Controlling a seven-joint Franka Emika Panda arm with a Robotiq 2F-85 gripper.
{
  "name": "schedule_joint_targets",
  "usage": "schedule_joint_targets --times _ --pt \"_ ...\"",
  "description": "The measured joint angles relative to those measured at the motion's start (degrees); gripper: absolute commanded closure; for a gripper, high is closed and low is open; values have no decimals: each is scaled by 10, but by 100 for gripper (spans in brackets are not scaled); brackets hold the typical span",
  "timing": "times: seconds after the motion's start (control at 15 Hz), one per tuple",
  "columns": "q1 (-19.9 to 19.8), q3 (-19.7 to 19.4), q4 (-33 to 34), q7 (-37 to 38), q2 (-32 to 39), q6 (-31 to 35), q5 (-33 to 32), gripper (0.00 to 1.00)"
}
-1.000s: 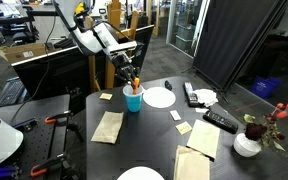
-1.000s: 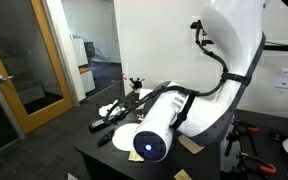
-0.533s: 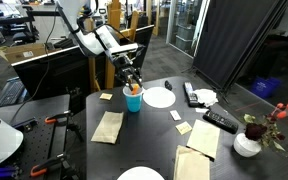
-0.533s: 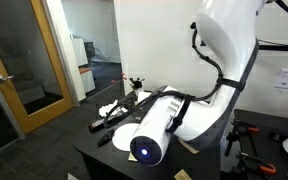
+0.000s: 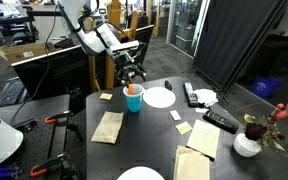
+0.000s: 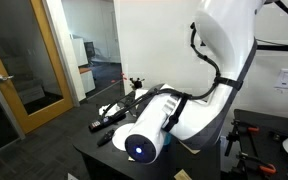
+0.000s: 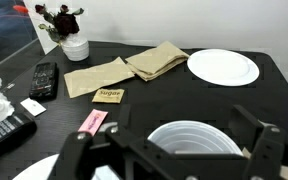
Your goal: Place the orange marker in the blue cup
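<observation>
In an exterior view the blue cup [image 5: 134, 102] stands on the black table [image 5: 154, 135], with the orange marker [image 5: 133, 90] upright inside it and its top showing above the rim. My gripper [image 5: 132, 73] hangs open just above the cup, clear of the marker. In the wrist view the cup [image 7: 189, 135] lies right below me, its pale inside between my spread fingers [image 7: 79, 150]; the marker does not show there. In the exterior view from behind the robot, the arm [image 6: 174, 110] hides the cup.
A white plate [image 5: 160, 97] lies beside the cup, and another plate [image 5: 141, 175] sits at the near edge. Brown napkins [image 5: 107, 126], a remote [image 5: 220, 120], sugar packets [image 5: 181, 116] and a white vase of flowers [image 5: 248, 142] are spread over the table.
The gripper has gone from shut on the marker at the cup's rim to fully open and has lifted a little. The marker has stayed in the cup.
</observation>
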Motion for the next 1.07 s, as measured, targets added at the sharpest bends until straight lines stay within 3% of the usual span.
schedule_joint_targets --times 0.47,1.07 --pt "2 14 16 0 -25 -40 3 0" --pt "-1 20 16 -39 -130 -96 34 0"
